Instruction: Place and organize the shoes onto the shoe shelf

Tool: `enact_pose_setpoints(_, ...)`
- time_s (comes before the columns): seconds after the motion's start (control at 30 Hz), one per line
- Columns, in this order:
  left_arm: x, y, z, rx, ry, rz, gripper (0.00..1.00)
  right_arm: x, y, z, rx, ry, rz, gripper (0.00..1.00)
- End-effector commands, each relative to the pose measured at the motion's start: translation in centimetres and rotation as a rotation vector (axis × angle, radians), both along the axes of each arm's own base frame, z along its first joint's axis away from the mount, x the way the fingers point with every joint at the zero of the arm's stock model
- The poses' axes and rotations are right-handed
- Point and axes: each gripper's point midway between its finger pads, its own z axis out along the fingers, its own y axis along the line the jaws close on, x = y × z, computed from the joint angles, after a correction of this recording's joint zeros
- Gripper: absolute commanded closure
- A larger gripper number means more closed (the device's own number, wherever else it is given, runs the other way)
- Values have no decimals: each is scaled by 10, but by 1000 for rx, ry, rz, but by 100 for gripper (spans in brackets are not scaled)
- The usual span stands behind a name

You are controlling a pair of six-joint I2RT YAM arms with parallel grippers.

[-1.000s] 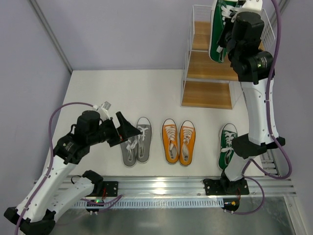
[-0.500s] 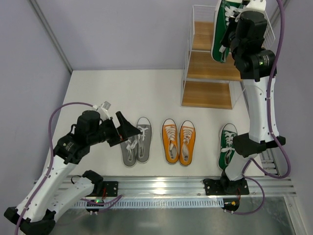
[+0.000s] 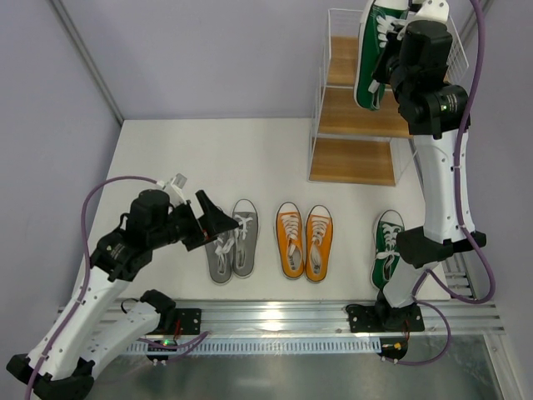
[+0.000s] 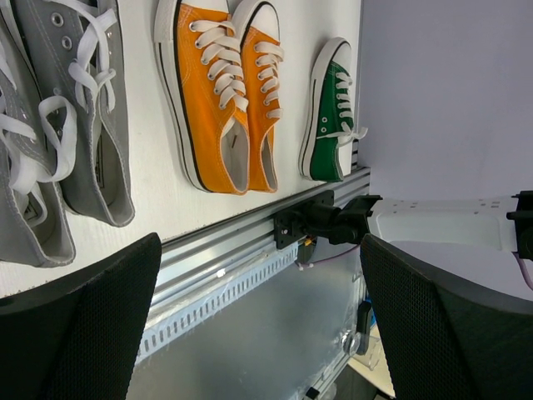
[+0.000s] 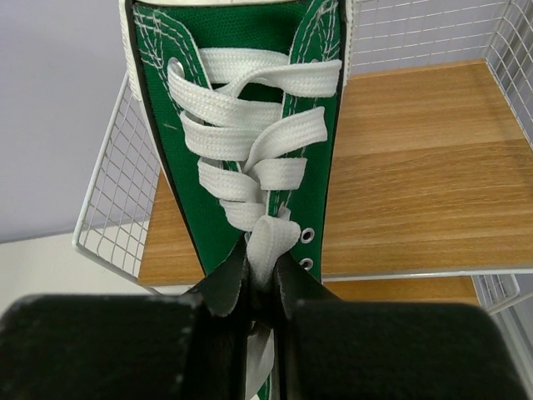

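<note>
Green shoe [image 3: 367,67], clamped in the right gripper [image 5: 254,268], hangs lengthwise, toe toward the shoe shelf [image 3: 354,162].

The left arm [image 3: 92,292] and the right arm [image 3: 441,179] are made of smooth white tubes. Fat, round black joints sit between the tubes. A thin purple cable [image 3: 125,177] loops off the left arm, and a second purple cable [image 3: 495,283] hangs off the right arm. Each arm grows out of a small black base [image 3: 171,321] with thin wires (a tiny green light glows by the left one). The left gripper [image 4: 260,250] has two wide black fingers [image 4: 83,308] with a bumpy, dotted skin. The right gripper [image 5: 260,267] is black too, with the same wide fingers [image 5: 223,287].
</note>
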Motion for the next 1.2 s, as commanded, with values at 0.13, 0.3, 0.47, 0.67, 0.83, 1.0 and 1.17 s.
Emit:
enact_pose_setpoints(0.13,-2,4,7,-16,-42,18,0,-10,-1,39,67,-131,5,78)
enact_pose_setpoints(0.3,-5,6,7,-21,-42,21,0,-14,-3,47,83,-154,-6,1)
enact_pose_setpoints(0.47,-6,7,8,-20,-45,23,0,-25,-12,63,83,-203,-34,0)
enact_pose_setpoints(0.67,-7,8,10,-20,-52,21,0,-53,-26,89,90,-276,-67,0)
enact_pose_setpoints(0.83,-7,8,12,-18,-59,18,0,-98,-62,92,51,-264,-202,0)
enact_pose_setpoints(1.0,-6,3,14,-28,-59,-9,0,-160,-99,72,39,-217,-332,0)
enact_pose_setpoints(1.17,-5,-9,13,-39,-46,-73,0,-204,-112,-25,46,93,-412,0)
